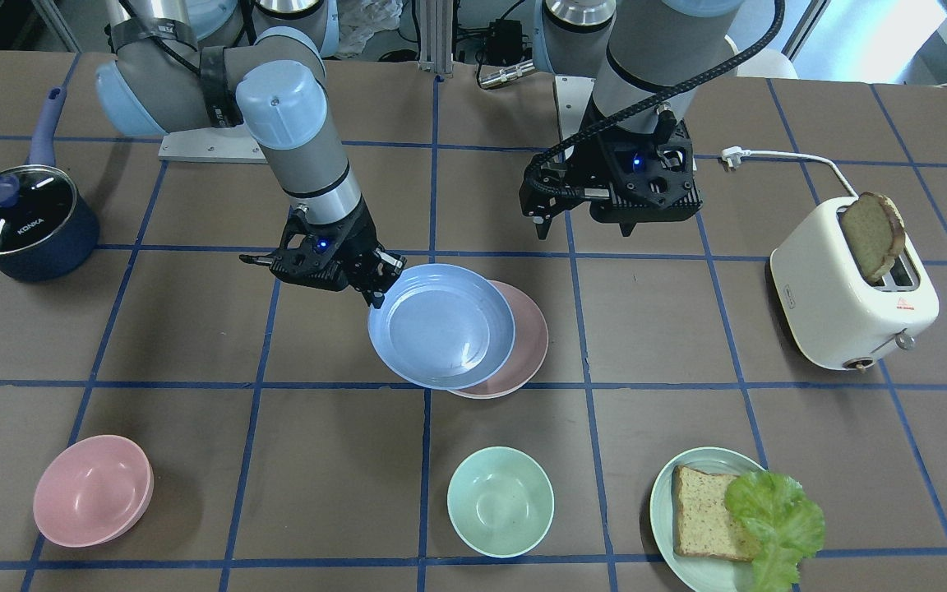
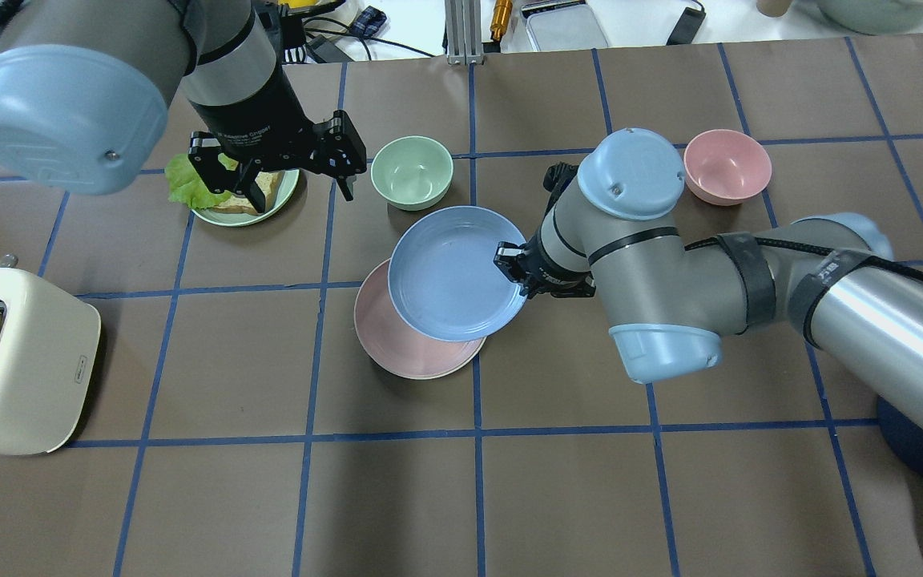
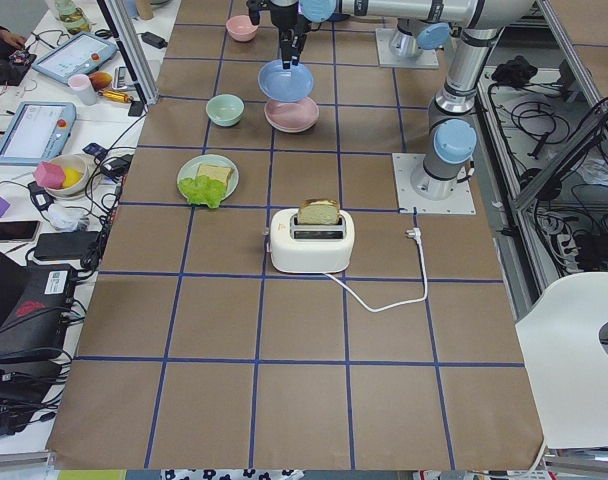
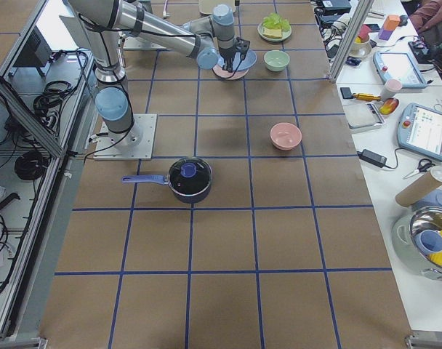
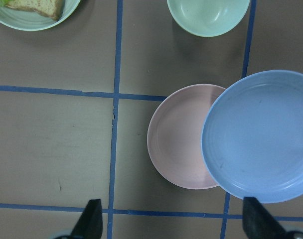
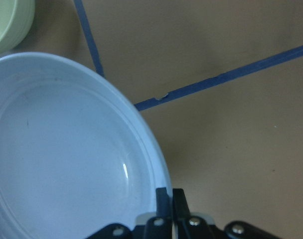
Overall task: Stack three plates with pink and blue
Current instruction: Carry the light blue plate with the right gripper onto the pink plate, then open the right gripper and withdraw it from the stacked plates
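Note:
My right gripper (image 1: 379,288) is shut on the rim of the light blue plate (image 1: 441,325) and holds it partly over the pale pink plate (image 1: 527,345), which lies on the table. The blue plate (image 2: 457,272) is offset from the pink plate (image 2: 397,344); I cannot tell if they touch. The right wrist view shows the closed fingertips (image 6: 164,195) pinching the blue rim (image 6: 156,164). My left gripper (image 2: 301,188) is open and empty, high above the table; its wrist view shows both plates (image 5: 261,137) (image 5: 176,139) below. No cream-white plate is in view.
A mint bowl (image 1: 500,501) and a mint plate (image 1: 662,501) with bread and lettuce sit at the operators' side. A pink bowl (image 1: 93,491) is on my right. A toaster (image 1: 852,288) holding bread stands on my left, and a dark pot (image 1: 25,222) on my right.

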Controlling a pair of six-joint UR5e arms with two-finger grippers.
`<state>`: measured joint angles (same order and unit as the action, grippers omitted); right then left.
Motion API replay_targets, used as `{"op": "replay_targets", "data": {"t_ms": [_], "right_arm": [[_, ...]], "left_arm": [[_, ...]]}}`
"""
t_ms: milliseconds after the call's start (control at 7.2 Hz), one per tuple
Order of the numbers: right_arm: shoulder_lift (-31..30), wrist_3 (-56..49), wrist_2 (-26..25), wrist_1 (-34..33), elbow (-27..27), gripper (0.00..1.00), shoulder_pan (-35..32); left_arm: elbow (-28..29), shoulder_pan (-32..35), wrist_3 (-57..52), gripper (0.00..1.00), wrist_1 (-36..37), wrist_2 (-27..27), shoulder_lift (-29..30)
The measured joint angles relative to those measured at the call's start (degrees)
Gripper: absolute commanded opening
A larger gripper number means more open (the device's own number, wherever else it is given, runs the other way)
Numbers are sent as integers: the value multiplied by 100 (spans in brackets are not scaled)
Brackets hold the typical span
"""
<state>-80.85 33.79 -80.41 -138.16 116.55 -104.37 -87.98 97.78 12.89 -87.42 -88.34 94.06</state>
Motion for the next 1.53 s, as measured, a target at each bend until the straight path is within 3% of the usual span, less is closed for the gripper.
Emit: {"op": "replay_targets", "data": {"t_ms": [694, 1111, 1250, 1389, 1528], "right_arm": [[531, 51, 32, -1053, 48, 0, -322], [624, 285, 36, -1187, 178, 0, -446], [640, 284, 40, -1278, 284, 10, -449], [658, 293, 42, -1366, 342, 33, -452], [671, 311, 41, -1413, 372, 49, -451]], "left_arm": [[35, -51, 3, 100, 23, -10, -36], [43, -96, 3, 100, 23, -20, -51], [43, -104, 3, 100, 21, -21, -59], [44, -112, 3, 100, 17, -21, -68], [43, -123, 3, 100, 16, -21, -78]]}}
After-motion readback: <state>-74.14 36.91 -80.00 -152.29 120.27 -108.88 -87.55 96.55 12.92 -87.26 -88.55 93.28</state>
